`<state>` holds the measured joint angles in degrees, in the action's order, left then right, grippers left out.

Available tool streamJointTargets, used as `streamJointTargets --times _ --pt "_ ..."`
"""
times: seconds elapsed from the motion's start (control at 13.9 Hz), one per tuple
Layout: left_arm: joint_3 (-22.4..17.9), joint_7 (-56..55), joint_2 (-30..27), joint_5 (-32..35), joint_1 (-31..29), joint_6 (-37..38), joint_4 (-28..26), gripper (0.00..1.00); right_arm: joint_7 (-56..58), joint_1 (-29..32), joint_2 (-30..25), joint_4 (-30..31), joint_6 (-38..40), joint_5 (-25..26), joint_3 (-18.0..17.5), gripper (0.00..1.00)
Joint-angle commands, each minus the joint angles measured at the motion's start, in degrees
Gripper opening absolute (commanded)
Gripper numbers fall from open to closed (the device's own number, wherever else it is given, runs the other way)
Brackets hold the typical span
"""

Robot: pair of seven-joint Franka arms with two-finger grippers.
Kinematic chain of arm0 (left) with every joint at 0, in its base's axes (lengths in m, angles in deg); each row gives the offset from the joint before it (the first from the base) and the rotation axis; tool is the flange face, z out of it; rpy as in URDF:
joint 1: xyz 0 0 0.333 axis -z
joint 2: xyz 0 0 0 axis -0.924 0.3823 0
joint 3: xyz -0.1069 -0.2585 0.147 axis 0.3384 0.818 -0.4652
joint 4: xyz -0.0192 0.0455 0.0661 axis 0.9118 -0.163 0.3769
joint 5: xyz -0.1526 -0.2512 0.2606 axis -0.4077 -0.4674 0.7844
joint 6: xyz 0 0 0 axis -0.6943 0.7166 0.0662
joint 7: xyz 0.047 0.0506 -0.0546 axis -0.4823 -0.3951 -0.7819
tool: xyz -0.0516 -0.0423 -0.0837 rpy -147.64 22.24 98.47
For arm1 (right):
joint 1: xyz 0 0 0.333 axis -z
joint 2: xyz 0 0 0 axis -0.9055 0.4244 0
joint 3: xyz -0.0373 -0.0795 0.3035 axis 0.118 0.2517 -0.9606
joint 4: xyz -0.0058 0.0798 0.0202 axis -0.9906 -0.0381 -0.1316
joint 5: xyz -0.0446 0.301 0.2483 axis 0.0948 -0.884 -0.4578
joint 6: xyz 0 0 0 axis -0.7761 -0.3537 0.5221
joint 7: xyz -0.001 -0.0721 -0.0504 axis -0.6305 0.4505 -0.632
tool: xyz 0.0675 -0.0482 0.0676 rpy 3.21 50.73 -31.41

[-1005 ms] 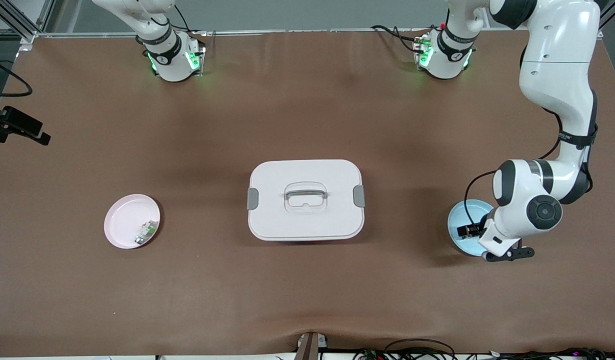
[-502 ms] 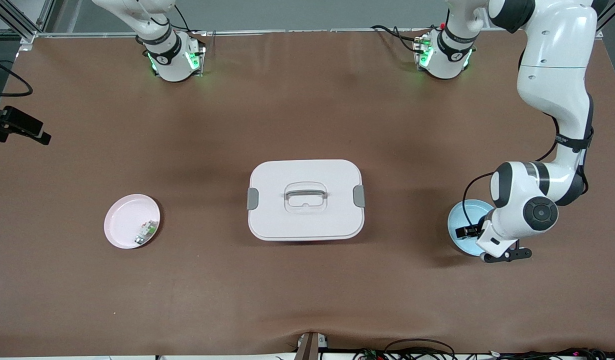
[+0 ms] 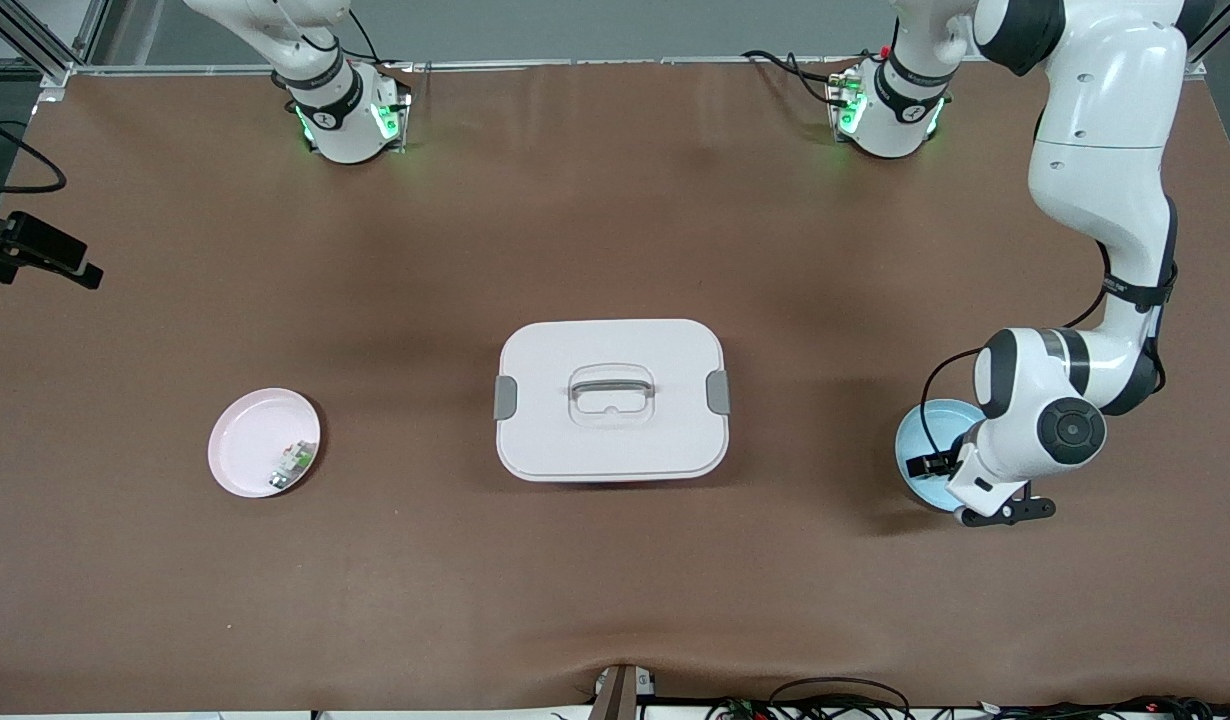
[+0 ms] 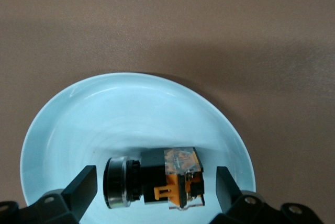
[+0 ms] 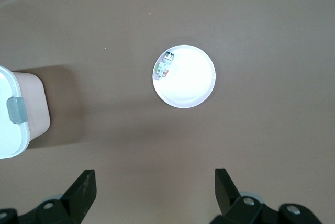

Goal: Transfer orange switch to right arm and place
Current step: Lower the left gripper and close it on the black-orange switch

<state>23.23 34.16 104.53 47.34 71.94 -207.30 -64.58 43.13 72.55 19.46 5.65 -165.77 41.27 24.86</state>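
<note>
**Left pincer low over the blue dish, switch lying between its open fingers**

Table point(image 3: 615, 230): broad brown sheet, bare around both dishes. Open room for the hand-over looks to be the stretch between the arm bases and the box.

Box point(image 3: 611, 399): white, lidded, mid-table, well apart from the left gripper point(image 4: 152, 188) toward the right arm's end. Likely the one real obstacle: a low carry straight across could clip its lid or handle, so the lift needs height first.

Pink dish point(image 3: 264, 442): toward the right arm's end, holding a small white-and-green part point(image 3: 292, 463). The right gripper point(image 5: 152, 190) hangs high over bare table near this dish, fingers spread wide, holding nothing. That arm waits.

Blue dish point(image 4: 137, 145): directly under the left gripper. Its rim rises close outside each fingertip. Risk: a finger coming down on the sloped wall would tip or skate the dish.

Switch point(image 4: 157, 179): lies on its side in the dish, black body with orange face, silver ring at one end, between the wide-open left fingers, not yet gripped.

- Judged risks: it is long in the direction the fingers close, so one finger may meet the round ring and roll or pivot it.
- The slick dish floor may let it slide away.
- A grip covering most of it would leave the right gripper little to take.
</note>
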Motion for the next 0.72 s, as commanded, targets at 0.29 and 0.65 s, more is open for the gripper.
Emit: streamJointTargets --times 0.29,0.65 --pt "0.2 -0.6 1.1 -0.3 -0.1 -2.4 1.2 1.00 0.4 0.1 -0.9 1.1 0.0 -0.5 0.0 1.00" --pt "0.2 -0.6 1.2 -1.0 -0.1 -2.4 1.1 1.00 0.4 0.2 -0.9 1.1 0.1 -0.5 0.0 1.00"
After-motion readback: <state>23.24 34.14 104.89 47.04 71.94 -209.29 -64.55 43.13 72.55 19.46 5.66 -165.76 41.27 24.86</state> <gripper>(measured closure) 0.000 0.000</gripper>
